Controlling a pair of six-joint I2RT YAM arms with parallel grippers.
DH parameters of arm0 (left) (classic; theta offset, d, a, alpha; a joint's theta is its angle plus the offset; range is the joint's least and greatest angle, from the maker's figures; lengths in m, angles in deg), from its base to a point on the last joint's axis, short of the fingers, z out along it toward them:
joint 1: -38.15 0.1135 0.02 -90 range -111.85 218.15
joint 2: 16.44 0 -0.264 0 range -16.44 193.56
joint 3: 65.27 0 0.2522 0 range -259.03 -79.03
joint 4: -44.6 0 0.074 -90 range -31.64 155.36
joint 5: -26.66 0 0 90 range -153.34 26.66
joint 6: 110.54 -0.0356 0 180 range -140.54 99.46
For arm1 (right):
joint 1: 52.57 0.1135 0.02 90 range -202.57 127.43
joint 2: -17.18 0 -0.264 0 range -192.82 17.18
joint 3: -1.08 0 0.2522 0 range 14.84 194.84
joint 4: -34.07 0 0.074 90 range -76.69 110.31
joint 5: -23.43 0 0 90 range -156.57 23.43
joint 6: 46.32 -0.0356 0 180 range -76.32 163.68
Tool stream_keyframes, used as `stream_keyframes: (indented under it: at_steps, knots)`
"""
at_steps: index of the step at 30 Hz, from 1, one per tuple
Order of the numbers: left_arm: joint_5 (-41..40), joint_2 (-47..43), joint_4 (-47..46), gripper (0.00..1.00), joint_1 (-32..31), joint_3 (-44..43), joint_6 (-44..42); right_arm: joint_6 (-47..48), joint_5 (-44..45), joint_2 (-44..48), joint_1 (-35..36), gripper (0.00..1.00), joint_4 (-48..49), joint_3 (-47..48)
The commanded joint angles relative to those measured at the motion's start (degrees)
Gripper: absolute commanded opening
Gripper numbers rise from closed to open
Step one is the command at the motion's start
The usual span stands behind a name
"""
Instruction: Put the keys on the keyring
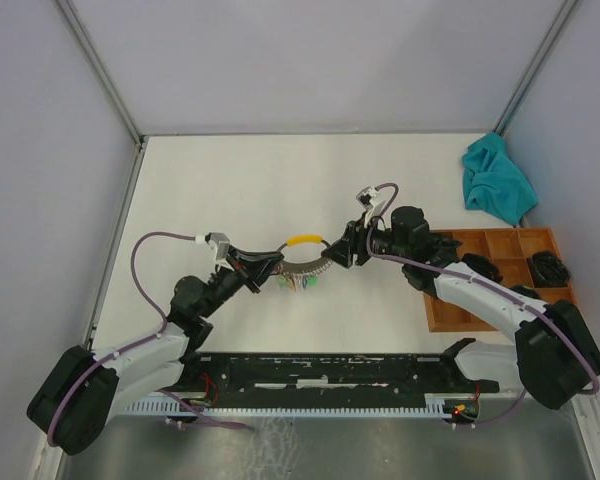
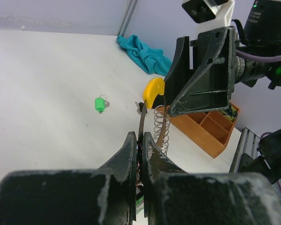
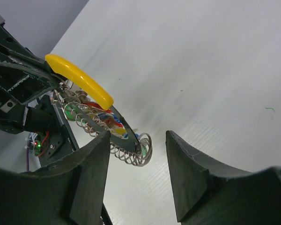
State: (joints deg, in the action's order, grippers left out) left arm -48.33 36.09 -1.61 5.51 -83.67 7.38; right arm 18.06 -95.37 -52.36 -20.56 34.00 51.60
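Keyring [image 1: 302,266] clamped edge-on between left gripper [image 2: 141,140] fingers, above mid-table. Right gripper [image 3: 136,140] at opposite rim, fingers apart. Green key [image 2: 100,104] flat on bare table [image 2: 47,70] beyond, well clear of walls [image 1: 310,60].

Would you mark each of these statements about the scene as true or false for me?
1. The left gripper is shut on the keyring. True.
2. The right gripper is clamped on the keyring too. False: its jaws stand apart and grip nothing.
3. A green-headed key lies loose on the table. True.
4. The teal cloth lies inside the wooden tray. False: it lies on the table beyond the tray, near the far right corner.
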Motion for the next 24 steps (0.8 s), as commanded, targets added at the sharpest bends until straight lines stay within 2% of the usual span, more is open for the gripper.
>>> stream_keyframes:
  at_steps: [1, 3, 6, 10, 13, 14, 20, 24]
  knots:
    - [-1.4, -1.2, -8.9, 0.03, 0.0, -0.4, 3.8, -3.3, -4.8, -2.2, 0.0, 0.59, 9.7, 0.3]
    - [-1.3, -1.1, -9.6, 0.03, -0.1, -0.4, 4.4, -3.5, -5.6, -3.1, -0.1, 0.57, 10.8, 0.4]
    - [-0.7, -0.8, -10.4, 0.03, -0.1, -0.4, 4.9, -4.3, -9.0, -4.2, -0.1, 0.49, 12.8, 0.9]
    - [-0.4, -0.1, -10.1, 0.05, -0.1, -0.4, 4.8, -3.5, -13.4, -4.2, -0.1, 0.23, 12.8, 2.1]
    - [0.1, 0.2, -8.5, 0.13, -0.1, -0.7, 4.2, 1.5, -14.6, -2.2, -0.1, 0.05, 4.7, 4.2]
    - [0.3, 0.2, -7.6, 0.18, -0.1, -0.8, 3.7, 3.7, -14.7, -1.4, -0.1, 0.01, 1.3, 5.2]
    - [1.3, -1.2, -0.2, 0.39, -0.1, -2.4, -0.7, 20.3, -13.4, 1.6, 0.0, 0.01, -24.0, 14.7]
    - [1.5, -2.7, 2.9, 0.53, -0.1, -3.9, -3.3, 26.7, -9.5, 0.6, 0.0, 0.01, -37.5, 20.8]
